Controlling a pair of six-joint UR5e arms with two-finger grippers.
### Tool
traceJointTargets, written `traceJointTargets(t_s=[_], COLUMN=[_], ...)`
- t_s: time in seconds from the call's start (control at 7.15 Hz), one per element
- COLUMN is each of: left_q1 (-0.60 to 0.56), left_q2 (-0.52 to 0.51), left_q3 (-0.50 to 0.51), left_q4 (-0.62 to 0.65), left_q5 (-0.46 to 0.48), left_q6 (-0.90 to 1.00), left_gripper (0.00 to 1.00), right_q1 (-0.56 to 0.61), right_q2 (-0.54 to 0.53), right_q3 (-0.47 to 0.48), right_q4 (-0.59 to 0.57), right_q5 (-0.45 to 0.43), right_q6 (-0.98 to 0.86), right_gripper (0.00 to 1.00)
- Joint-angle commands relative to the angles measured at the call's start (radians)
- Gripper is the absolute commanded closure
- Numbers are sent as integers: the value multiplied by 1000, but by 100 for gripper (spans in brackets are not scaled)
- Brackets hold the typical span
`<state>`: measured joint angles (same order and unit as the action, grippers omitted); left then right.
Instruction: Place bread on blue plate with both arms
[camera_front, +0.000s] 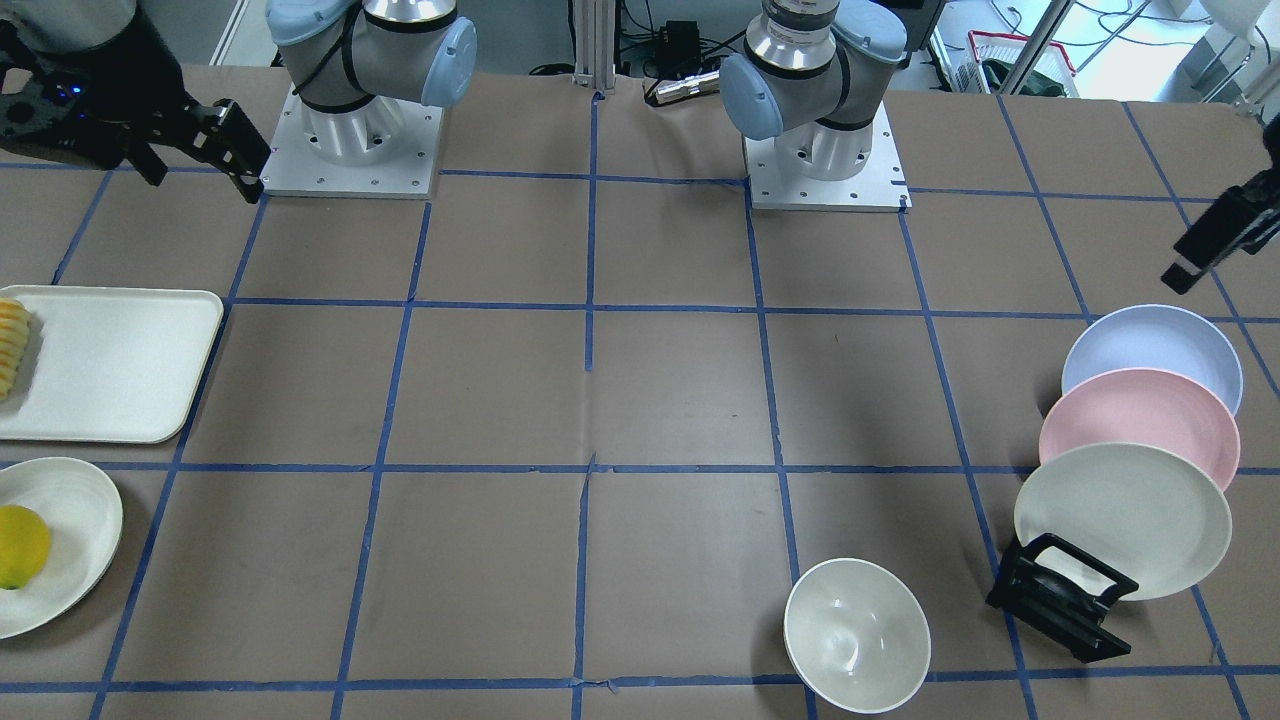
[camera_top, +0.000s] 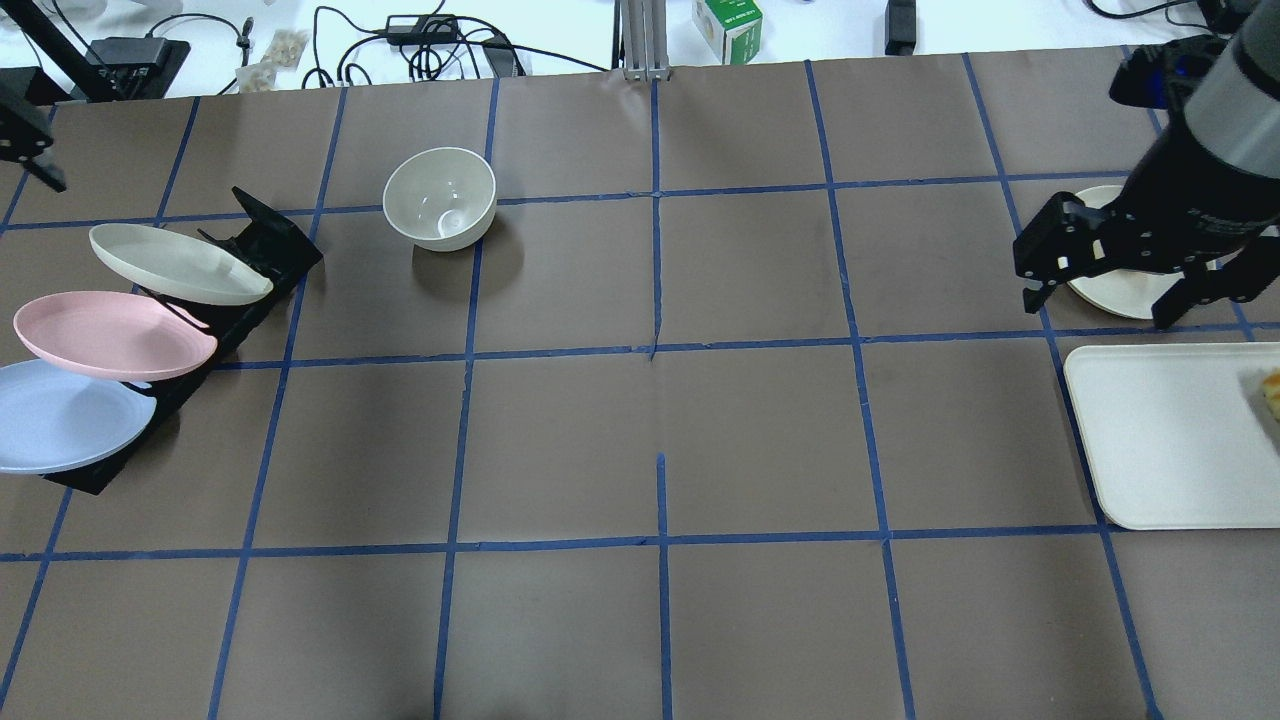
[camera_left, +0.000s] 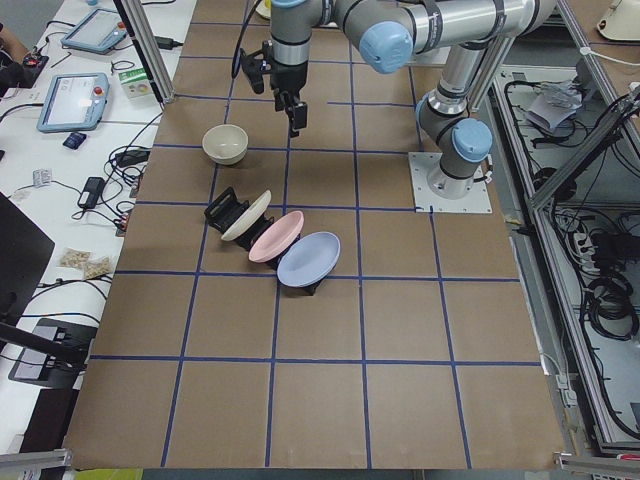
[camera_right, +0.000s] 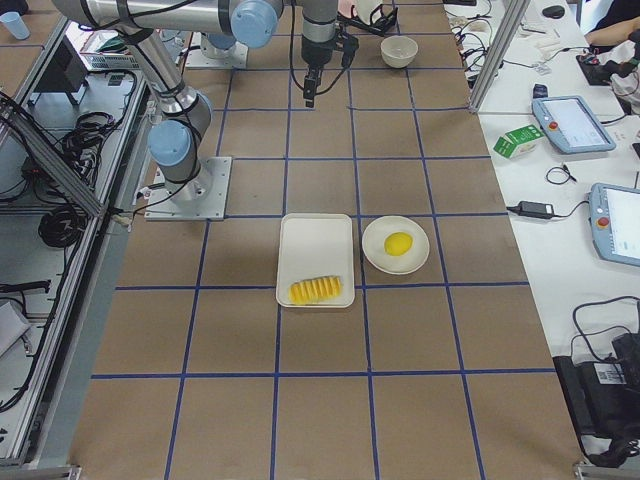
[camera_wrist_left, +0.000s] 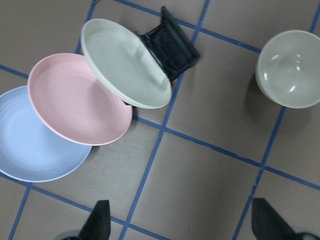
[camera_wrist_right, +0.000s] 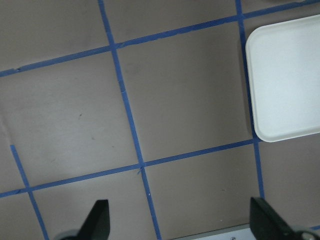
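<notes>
The bread (camera_front: 12, 345) lies on a white tray (camera_front: 120, 360) at the table's end on my right side; it also shows in the exterior right view (camera_right: 320, 290). The blue plate (camera_front: 1150, 355) leans in a black rack (camera_top: 255, 240) at the opposite end, behind a pink plate (camera_front: 1140, 425); the left wrist view (camera_wrist_left: 30, 150) shows it too. My left gripper (camera_wrist_left: 182, 222) is open and empty, high above the rack. My right gripper (camera_top: 1100, 300) is open and empty, raised near the tray's inner corner.
A cream-white plate (camera_front: 1125, 515) leans at the rack's front. A cream bowl (camera_top: 440, 197) stands on the table near the rack. A small plate (camera_front: 70, 520) with a round yellow fruit (camera_front: 20, 545) sits beside the tray.
</notes>
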<state>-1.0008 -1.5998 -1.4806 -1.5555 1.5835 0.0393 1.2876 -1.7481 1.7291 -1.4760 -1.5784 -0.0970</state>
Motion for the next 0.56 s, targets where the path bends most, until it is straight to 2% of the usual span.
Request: traceJointTargets(t_s=[0.0,0.14,0.28,0.42], left_q1=[198,274,324,368], left_q2=[-52,-90,-141,-184], left_q3=[-50,-85,-145,-208], left_q4=[21,40,187,338], left_q5=[1,1,3,3], left_q6=[31,141,224,235], left_gripper=[0,0,0,0], right_q1=[-201,-296,-379,-452], right_q2=[31,68,125,184], right_q3=[3,3,3,3], right_q4=[-3,-60,-116,-168], right_q5=[-24,-49,-66,-89], right_q6=[-250,-345,-453,-469], right_gripper=[0,0,0,0])
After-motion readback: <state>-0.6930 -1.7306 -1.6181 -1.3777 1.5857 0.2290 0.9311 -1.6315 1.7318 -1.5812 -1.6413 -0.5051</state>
